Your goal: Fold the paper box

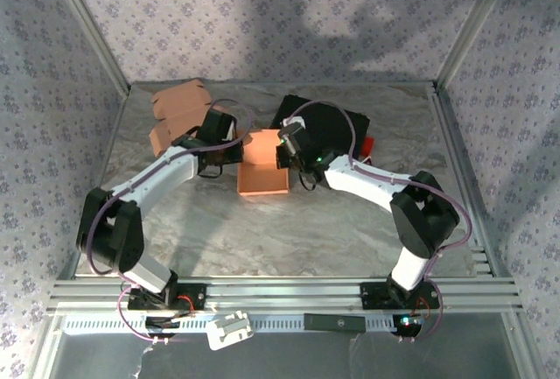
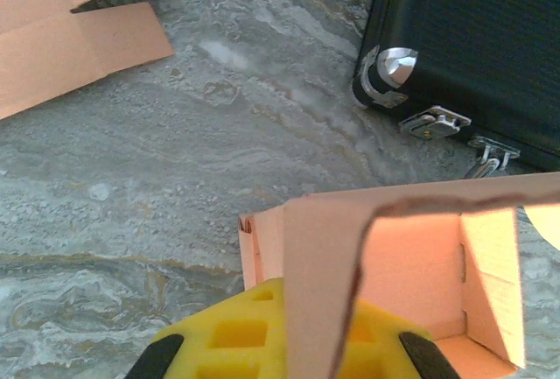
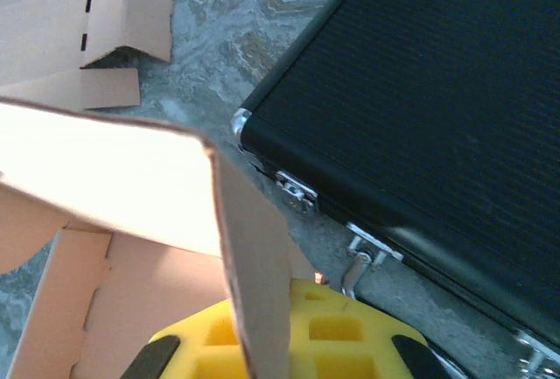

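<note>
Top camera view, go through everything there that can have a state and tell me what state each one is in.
Paper box: partly folded, walls up, top open.
Left gripper: shut on the box's left wall.
Right gripper: shut on a wall on the box's right side.
Spare cardboard: partly folded, lying on the table.
Black case: lid shut.

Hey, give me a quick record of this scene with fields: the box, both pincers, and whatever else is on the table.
paper box: orange, partly folded, open top, mid-table
left pincer: shut on a wall at the box's left side
right pincer: shut on a wall at its right side
spare cardboard: partly folded blanks, far left
black case: beyond the box, metal latches
table: grey marbled surface
</note>
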